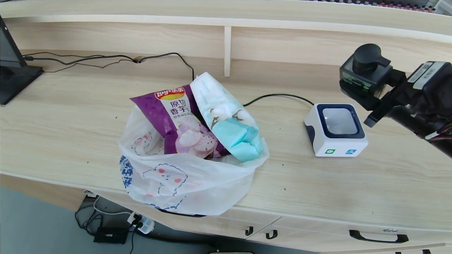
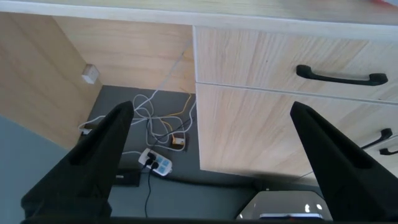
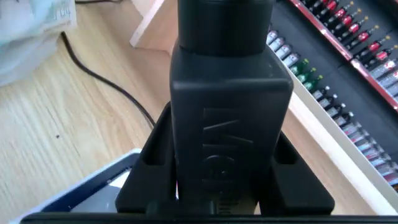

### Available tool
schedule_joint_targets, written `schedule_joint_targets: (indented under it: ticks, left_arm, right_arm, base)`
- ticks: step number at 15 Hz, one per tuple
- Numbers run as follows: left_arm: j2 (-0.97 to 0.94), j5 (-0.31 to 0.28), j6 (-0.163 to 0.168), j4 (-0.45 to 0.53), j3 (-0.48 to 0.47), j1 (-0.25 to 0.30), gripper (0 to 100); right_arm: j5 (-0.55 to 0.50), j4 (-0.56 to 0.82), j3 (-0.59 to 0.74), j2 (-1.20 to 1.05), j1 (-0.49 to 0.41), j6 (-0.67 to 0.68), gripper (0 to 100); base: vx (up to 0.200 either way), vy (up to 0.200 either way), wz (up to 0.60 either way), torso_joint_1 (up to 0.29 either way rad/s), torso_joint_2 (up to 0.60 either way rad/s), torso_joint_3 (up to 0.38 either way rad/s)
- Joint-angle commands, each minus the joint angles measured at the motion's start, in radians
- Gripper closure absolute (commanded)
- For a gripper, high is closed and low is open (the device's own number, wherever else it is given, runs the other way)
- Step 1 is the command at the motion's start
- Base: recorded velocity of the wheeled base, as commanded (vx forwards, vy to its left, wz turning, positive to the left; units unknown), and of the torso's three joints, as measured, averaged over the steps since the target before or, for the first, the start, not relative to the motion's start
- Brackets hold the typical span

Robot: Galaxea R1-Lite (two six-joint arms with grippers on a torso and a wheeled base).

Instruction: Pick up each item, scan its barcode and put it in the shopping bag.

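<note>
While the right gripper (image 3: 222, 180) pinches a black bottle (image 1: 363, 79) near the scanner (image 1: 337, 130), left gripper (image 2: 211, 112) spread

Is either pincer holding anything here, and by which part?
Right pincer clamps a dark capped bottle by the sides of its body, cap end free. Left pincer is open, empty.

Bare counter (image 1: 282, 169) btw shopping bag (image 1: 176, 183) & scanner (image 1: 337, 130); cable (image 1: 275, 95) lies behind.

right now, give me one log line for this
right end effector: shut on bottle, by scanner | left end effector: open, by drawers | bag: chips, tissues inside
</note>
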Motion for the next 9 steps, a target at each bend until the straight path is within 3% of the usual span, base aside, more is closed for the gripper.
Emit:
schedule_joint_targets:
  ticks: [1,3,9]
  left_arm:
    - [0.000,0.000,-0.003,0.000,0.000,-0.001,0]
    - [0.001,0.000,0.001,0.000,0.000,-0.001,0]
    - [0.001,0.000,0.001,0.000,0.000,-0.001,0]
  right_arm:
    - [0.037,-0.001,0.024,0.029,-0.028,-0.074,100]
    - [0.080,-0.010,0.113,0.035,-0.045,-0.130,100]
    - [0.080,-0.029,0.094,0.043,-0.050,-0.077,100]
  base:
    - [0.000,0.000,0.00,0.000,0.00,0.000]
    - [0.000,0.000,0.00,0.000,0.00,0.000]
    - [0.000,0.000,0.00,0.000,0.00,0.000]
